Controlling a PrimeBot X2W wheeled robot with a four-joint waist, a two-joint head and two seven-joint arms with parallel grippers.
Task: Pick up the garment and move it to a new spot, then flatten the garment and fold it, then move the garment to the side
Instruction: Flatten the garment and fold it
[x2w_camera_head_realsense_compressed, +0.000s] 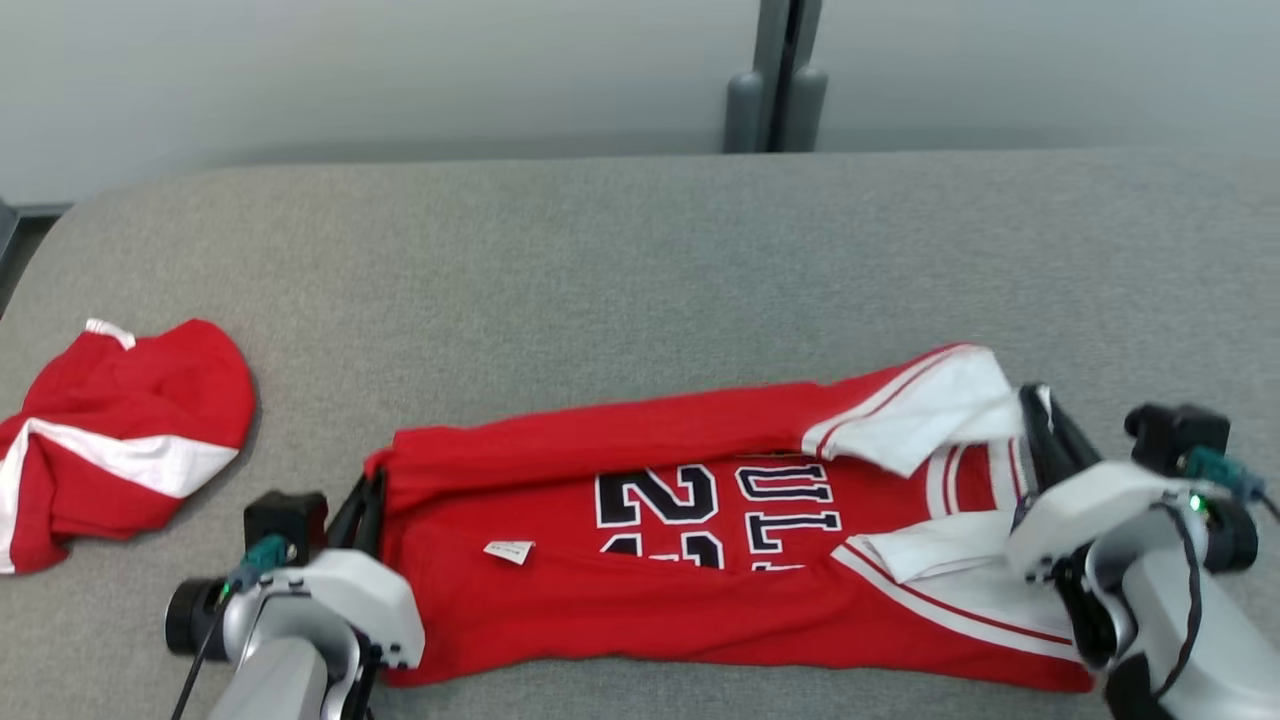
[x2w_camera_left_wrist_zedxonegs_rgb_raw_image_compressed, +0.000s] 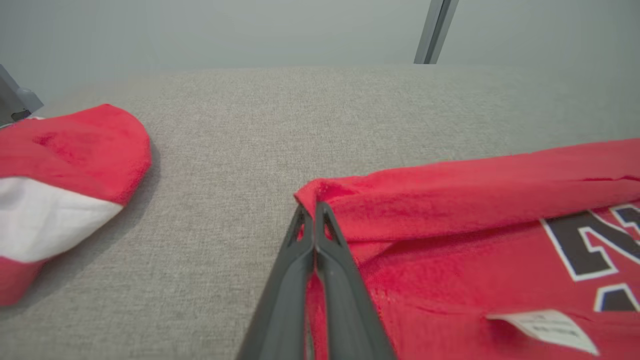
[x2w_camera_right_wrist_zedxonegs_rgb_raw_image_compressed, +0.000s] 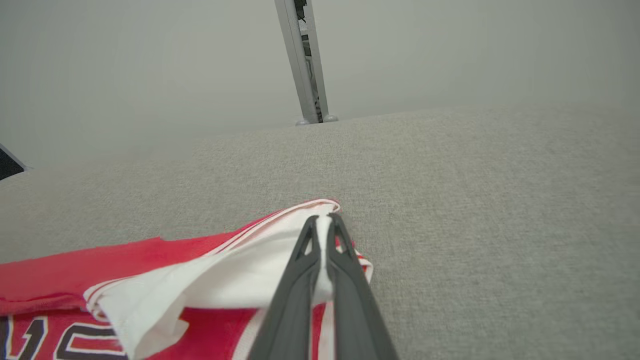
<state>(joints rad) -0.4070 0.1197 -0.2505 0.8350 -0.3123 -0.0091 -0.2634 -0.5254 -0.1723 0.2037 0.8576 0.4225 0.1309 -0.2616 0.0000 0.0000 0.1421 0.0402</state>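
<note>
folding the red jersey lengthwise near the front of the grey table
clamping its hem corner in the left gripper and white-trimmed shoulder in the right gripper, likely keeping the folded edge straight; confirming pinched cloth in the wrist views, showing the whole fold from the head.

i count two garments on my screens: one red basketball jersey with black-and-white lettering and one crumpled red-and-white cloth garment. one small white label sits on the jersey. two dark long-fingered hands: my left hand and my right hand. one grey fabric-covered tabletop. two rounded grey posts behind it.
</note>
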